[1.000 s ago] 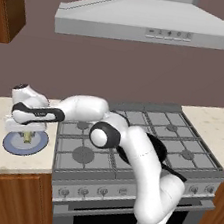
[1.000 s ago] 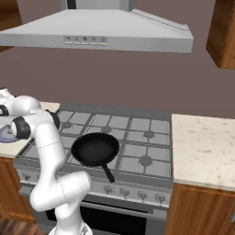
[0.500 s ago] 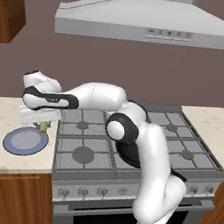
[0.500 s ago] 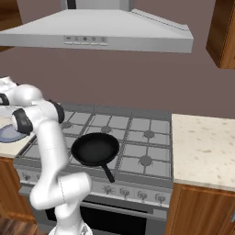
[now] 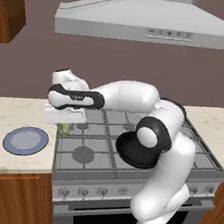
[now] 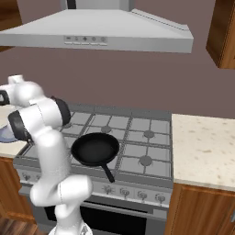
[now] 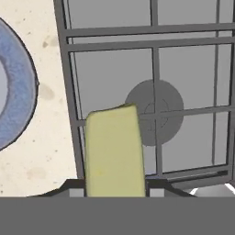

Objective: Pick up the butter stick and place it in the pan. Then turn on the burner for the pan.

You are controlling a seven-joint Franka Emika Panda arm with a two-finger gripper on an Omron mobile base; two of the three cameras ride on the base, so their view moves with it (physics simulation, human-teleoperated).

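The pale-yellow butter stick (image 7: pixel 114 153) is clamped between my gripper (image 7: pixel 114 184) fingers and is held flat above the stove's left edge. From the left base view, the gripper (image 5: pixel 65 123) holds the butter stick (image 5: pixel 65 128) over the front-left burner grate, a short way above it. The black pan (image 6: pixel 95 149) rests on the front middle of the stove, handle pointing toward the front. My arm's elbow covers part of the pan (image 5: pixel 133 152) in the left base view. The pan lies well to the right of the gripper.
A blue-grey plate (image 5: pixel 26 140) lies on the left counter beside the stove, also at the left of the hand view as the plate (image 7: pixel 16 105). Burner knobs (image 6: pixel 137 194) line the stove front. A range hood (image 5: pixel 146 23) hangs overhead. Beige counter (image 6: pixel 202 147) extends right.
The gripper rose from the plate with the butter stick and swung right, from above the plate to above the stove's left edge. The plate is left bare.
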